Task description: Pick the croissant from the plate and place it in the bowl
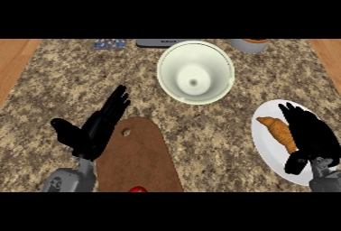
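Observation:
A golden-brown croissant lies on a white plate at the right of the counter. My right hand hovers over the plate just right of the croissant, fingers straight and pointing away from me, touching or nearly touching its right side; it holds nothing. A pale cream bowl stands at the back centre, with nothing visible inside. My left hand rests open at the left, fingers up, over the left edge of the cutting board.
A brown wooden cutting board lies front centre, with a small red object at its near end. At the back edge sit a patterned item, a grey appliance and a cup. Wood borders the speckled counter.

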Action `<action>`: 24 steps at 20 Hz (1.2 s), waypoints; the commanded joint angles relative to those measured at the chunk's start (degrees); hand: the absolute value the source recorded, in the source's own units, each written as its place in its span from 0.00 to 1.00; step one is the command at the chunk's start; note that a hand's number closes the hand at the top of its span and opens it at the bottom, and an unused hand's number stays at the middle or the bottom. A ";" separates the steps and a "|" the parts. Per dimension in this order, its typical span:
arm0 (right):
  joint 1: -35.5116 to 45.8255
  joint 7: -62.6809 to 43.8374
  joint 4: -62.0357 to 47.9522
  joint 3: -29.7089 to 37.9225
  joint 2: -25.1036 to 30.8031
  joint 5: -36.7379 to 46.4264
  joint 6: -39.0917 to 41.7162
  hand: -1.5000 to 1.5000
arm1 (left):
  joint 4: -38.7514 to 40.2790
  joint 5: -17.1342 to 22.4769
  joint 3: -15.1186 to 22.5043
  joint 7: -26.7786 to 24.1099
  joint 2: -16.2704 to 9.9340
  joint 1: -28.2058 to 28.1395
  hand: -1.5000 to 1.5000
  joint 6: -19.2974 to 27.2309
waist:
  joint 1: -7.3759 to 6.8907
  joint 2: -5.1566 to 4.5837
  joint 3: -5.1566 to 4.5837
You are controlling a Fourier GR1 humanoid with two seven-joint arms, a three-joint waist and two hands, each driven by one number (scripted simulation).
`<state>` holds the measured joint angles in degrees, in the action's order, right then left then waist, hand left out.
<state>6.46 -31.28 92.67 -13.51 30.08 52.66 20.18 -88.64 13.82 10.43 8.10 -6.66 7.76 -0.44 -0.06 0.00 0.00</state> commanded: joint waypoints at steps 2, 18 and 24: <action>-2.45 1.70 -2.92 -2.50 -4.33 6.83 -4.95 0.00 | 3.42 0.49 -2.46 -0.89 -0.07 1.25 0.50 -3.13 | 0.13 -0.02 0.00; 0.07 10.62 -13.94 5.55 -9.71 13.96 -10.04 0.00 | -2.35 -2.59 -3.83 2.94 2.16 -0.38 0.50 -4.71 | 0.02 0.01 0.01; 3.97 13.97 -23.45 8.79 -11.08 15.83 -15.34 0.00 | -1.72 -2.74 -4.74 2.64 2.82 -1.39 0.50 -5.19 | -0.11 -0.03 0.01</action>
<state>9.14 -19.23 75.48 -6.16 20.72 66.99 9.77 -90.36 10.26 6.97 10.25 -3.20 6.65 -4.07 -0.09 0.00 -0.01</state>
